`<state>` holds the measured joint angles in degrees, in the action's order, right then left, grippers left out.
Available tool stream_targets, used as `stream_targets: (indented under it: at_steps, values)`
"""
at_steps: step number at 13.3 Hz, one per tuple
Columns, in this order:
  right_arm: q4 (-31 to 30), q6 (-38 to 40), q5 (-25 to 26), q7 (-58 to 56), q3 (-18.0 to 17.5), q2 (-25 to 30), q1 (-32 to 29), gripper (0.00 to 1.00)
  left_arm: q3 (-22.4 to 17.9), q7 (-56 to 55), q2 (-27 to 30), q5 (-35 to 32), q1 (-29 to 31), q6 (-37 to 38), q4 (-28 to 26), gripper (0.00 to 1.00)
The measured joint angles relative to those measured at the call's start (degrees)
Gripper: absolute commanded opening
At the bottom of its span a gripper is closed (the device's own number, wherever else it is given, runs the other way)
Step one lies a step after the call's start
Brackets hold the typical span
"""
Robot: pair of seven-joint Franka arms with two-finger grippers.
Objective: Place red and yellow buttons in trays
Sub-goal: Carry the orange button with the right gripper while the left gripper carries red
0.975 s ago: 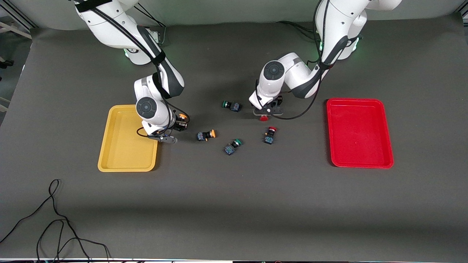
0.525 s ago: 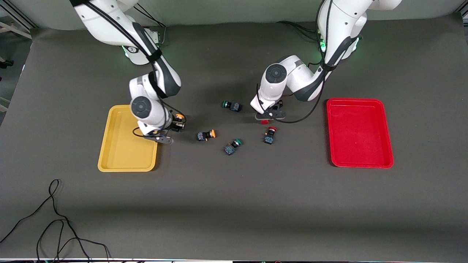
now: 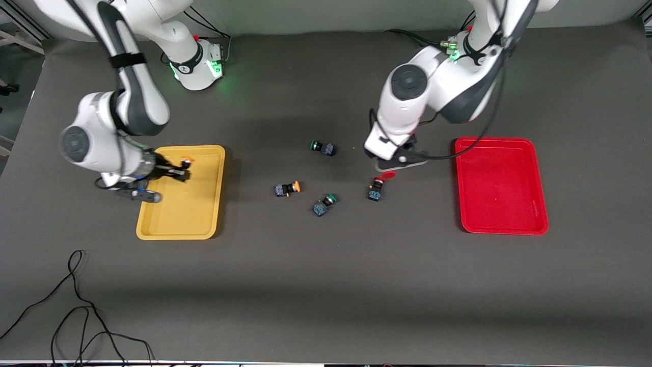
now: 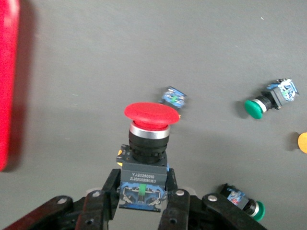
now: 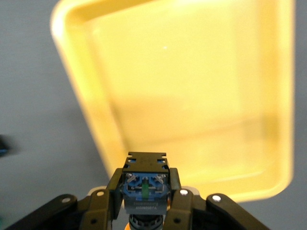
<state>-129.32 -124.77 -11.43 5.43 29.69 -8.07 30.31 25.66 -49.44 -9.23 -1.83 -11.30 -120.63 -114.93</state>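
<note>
You have six push-button switches in all, two of each cap colour, and two trays.

- **Red:** one red button (image 4: 149, 112) is clamped by its dark body in the left gripper (image 4: 144, 184), cap pointing away from the wrist. The fingers are pinched narrow on it. The gripper is up over the bare table (image 3: 326, 285), between the middle cluster and the red tray (image 3: 501, 227), and not over the tray. The second red button (image 3: 376, 188) lies on the table almost under the held one's cap.
- **Yellow:** one yellow button (image 3: 187, 162) is gripped the other way round in the right gripper (image 5: 145, 184), jaws tight on the body. It hangs over the yellow tray (image 3: 178, 234), above the part of the tray farther from the front camera. In the right wrist view the tray floor fills most of the frame past the fingers. The second yellow button (image 3: 288, 188) lies on its side on the table, between the yellow tray and the cluster's middle.
- **Green:** two green-capped switches are loose on the table. One (image 3: 322, 147) is farther from the front camera than the rest. The other (image 3: 324, 204) is nearest to it, between the loose yellow and loose red buttons.

Neither tray has a button lying in it — the red one sits at the left arm's end of the table, the yellow one at the right arm's end. A black cable (image 3: 76, 306) trails along the table edge nearest the front camera, at the right arm's end.
</note>
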Motion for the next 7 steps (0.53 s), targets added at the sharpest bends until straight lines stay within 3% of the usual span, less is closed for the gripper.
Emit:
stream_targets:
  at_steps: [4, 5, 6, 7]
  values:
    - [-2.3, -8.3, 0.0, -6.2, 1.8, -7.1, -0.1, 0.26, -0.7, 20.4, 3.4, 2.0, 17.4, 9.3, -0.1, 0.15]
    - [-2.3, -9.4, -0.1, -6.2, 1.7, -8.6, 0.2, 0.33, -0.9, 26.2, 3.4, 2.1, 22.2, 10.2, -0.2, 0.15]
    - [-2.4, -10.3, -0.1, -6.2, 1.6, -9.7, 0.3, 0.70, -1.1, 31.3, 3.3, 2.1, 26.5, 10.4, -0.6, 0.15]
    - [-2.4, -10.7, -0.2, -6.2, 1.6, -10.4, 0.4, 1.00, -1.3, 35.5, 3.0, 2.1, 30.1, 9.9, -1.4, 0.15]
